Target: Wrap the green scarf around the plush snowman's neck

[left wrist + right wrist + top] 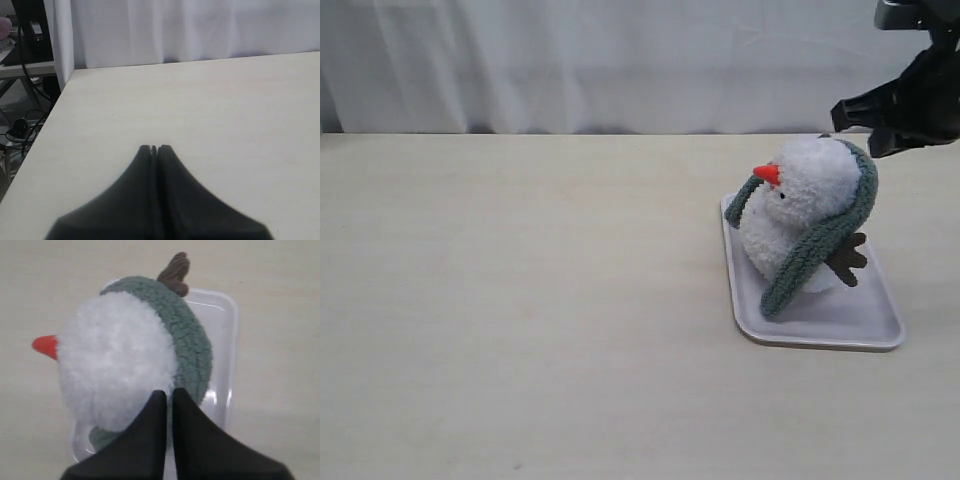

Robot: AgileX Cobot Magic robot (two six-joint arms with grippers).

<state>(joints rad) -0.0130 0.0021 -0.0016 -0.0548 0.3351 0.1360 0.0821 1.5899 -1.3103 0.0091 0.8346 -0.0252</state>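
The plush snowman [798, 200] stands on a white tray [865, 325] at the right of the table, its orange nose [767, 174] pointing left. The green scarf [820, 245] lies over the back of its head and both ends hang down its sides; the near end reaches the tray. My right gripper [865, 128] hovers just above and to the right of the head, shut and empty. From the right wrist I look down on the snowman [115, 360], the scarf [189, 340] and the shut right gripper [169, 391]. My left gripper [155, 148] is shut over bare table.
A brown twig arm [848, 258] sticks out over the tray behind the scarf. White curtains [620, 60] close off the back of the table. In the left wrist view the table's edge [55, 105] drops off to cables and a stand.
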